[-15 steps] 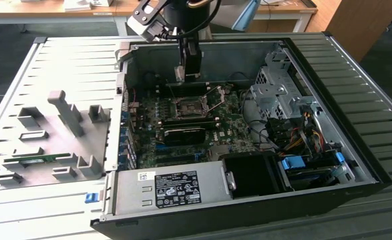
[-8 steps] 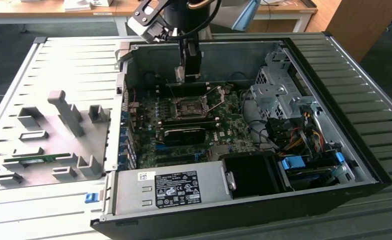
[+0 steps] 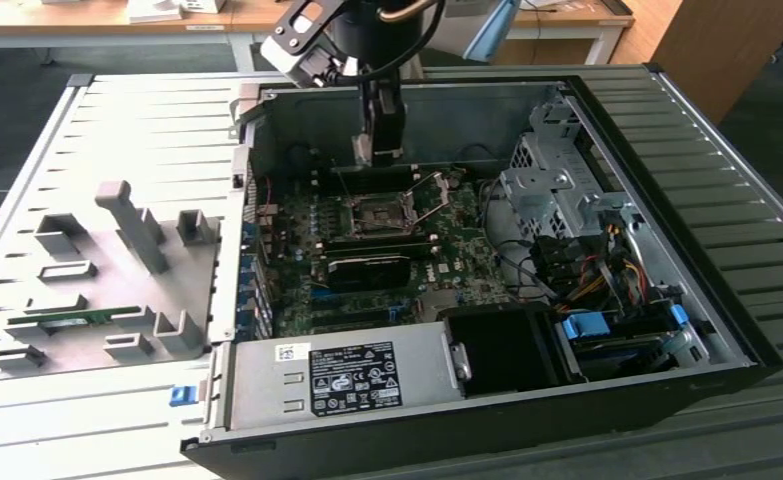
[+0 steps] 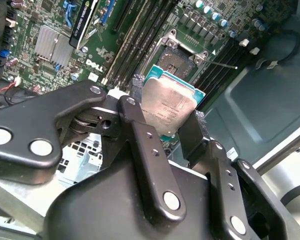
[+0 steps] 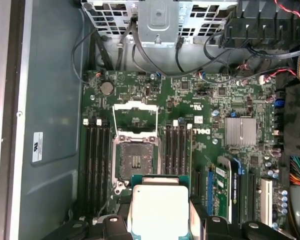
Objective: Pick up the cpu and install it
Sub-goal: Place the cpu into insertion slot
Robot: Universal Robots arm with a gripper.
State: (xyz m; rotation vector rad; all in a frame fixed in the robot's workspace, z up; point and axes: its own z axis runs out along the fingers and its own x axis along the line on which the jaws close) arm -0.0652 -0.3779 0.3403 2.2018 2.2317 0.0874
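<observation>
Clamping the cpu (image 4: 171, 102) by two opposite edges, the fingers (image 4: 140, 145) of the gripper (image 4: 166, 114) are shown closed on the chip, its silvery top exposed between them in both wrist views. The pick-up is judged complete; installation is not yet done, since the socket (image 5: 135, 159) is seen bare, with its load frame (image 5: 135, 112) raised. The cpu is held clear of the motherboard (image 5: 205, 100), near the socket but apart from it. In the exterior view the gripper is placed at upper centre of the frame, inside the open computer case (image 3: 498, 440); a grey parts tray (image 3: 98, 290) lies at the exterior view's left.
</observation>
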